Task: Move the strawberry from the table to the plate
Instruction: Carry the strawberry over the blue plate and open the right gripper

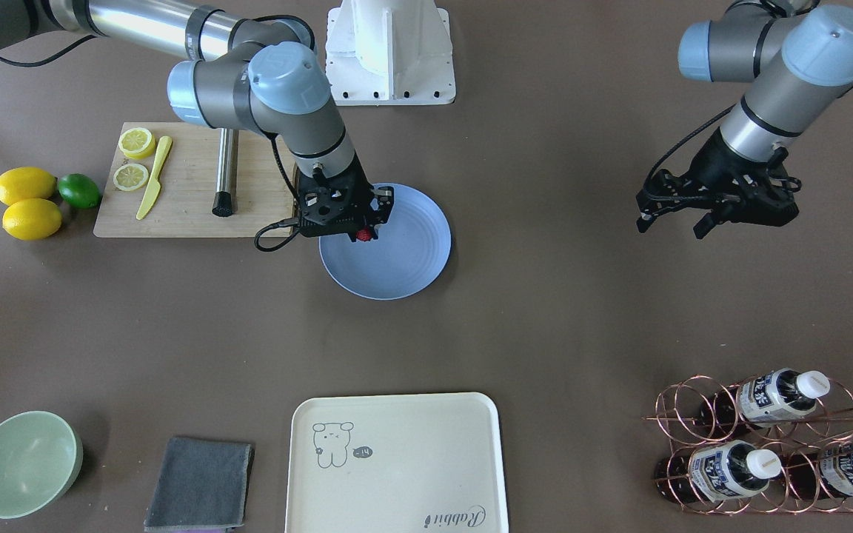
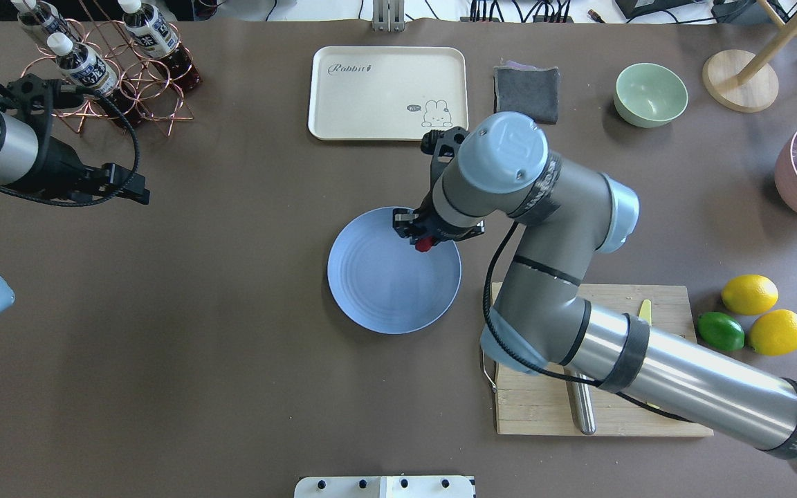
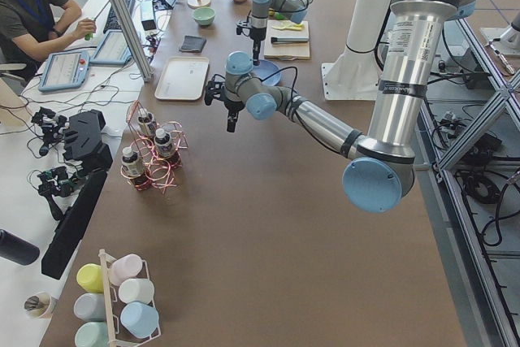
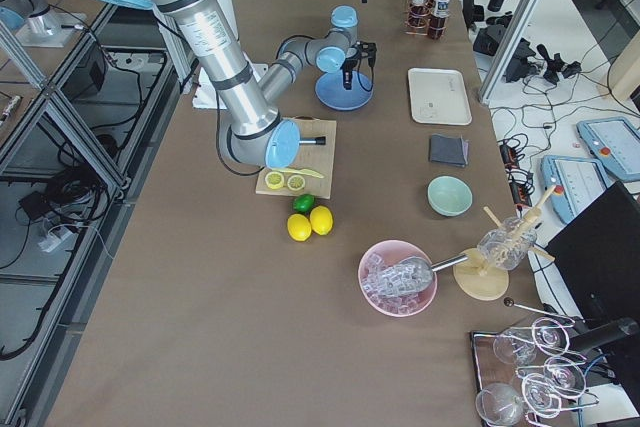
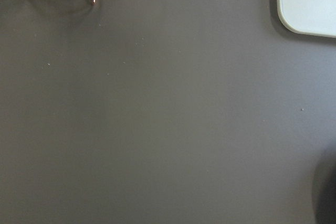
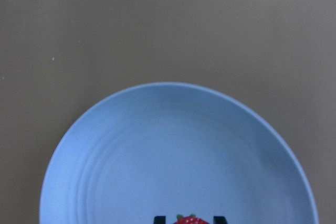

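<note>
The small red strawberry (image 1: 364, 235) (image 2: 425, 243) sits between the fingertips of my right gripper (image 1: 363, 231) (image 2: 423, 239), which is shut on it. It hangs just over the robot-side inner part of the blue-grey plate (image 1: 404, 270) (image 2: 385, 290). In the right wrist view the strawberry (image 6: 188, 220) peeks in at the bottom edge between two dark fingertips (image 6: 158, 219), with the plate (image 6: 173, 145) spread out below it. My left gripper (image 1: 677, 220) (image 2: 137, 191) hovers open and holds nothing, far off over the bare table (image 1: 545, 311).
A wooden cutting board (image 1: 189, 200) with lemon slices, a yellow knife and a metal rod lies beside the plate. Two lemons (image 1: 27, 201) and a lime (image 1: 79, 190) sit past it. A cream tray (image 1: 397, 466), grey cloth (image 1: 201, 485), green bowl (image 1: 23, 463) and copper bottle rack (image 1: 767, 444) line the operators' edge.
</note>
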Tool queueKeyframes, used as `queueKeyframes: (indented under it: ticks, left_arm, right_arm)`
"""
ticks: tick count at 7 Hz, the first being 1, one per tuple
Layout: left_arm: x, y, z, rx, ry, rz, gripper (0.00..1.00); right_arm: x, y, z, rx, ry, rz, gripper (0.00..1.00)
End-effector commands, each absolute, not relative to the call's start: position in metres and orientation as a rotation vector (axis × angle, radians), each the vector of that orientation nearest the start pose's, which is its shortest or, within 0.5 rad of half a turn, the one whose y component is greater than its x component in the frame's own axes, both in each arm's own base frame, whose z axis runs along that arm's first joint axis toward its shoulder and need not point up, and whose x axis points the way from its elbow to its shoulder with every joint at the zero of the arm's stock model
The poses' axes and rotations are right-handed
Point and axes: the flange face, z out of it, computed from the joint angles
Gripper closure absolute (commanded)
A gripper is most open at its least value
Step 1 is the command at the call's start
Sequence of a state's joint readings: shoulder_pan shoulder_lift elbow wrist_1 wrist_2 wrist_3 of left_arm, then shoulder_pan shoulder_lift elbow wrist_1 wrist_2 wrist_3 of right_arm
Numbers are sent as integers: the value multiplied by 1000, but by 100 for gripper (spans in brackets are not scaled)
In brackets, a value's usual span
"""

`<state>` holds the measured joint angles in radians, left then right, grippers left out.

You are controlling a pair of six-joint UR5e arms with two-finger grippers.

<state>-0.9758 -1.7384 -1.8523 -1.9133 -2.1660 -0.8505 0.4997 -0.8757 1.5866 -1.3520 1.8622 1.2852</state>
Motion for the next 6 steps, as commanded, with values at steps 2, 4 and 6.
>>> queueKeyframes:
  ticks: [2,4,6]
  left_arm:
    - [226,-507,419,201,914,17,2]
    - [226,-506,418,201,915,17,2]
    - [227,-507,418,201,915,17,2]
  right_arm:
    - [-610,-413,219,99,-909,78,100]
    - [-614,-415,228,95,-892,80,100]
    - [-614,-415,227,95,-893,81,1]
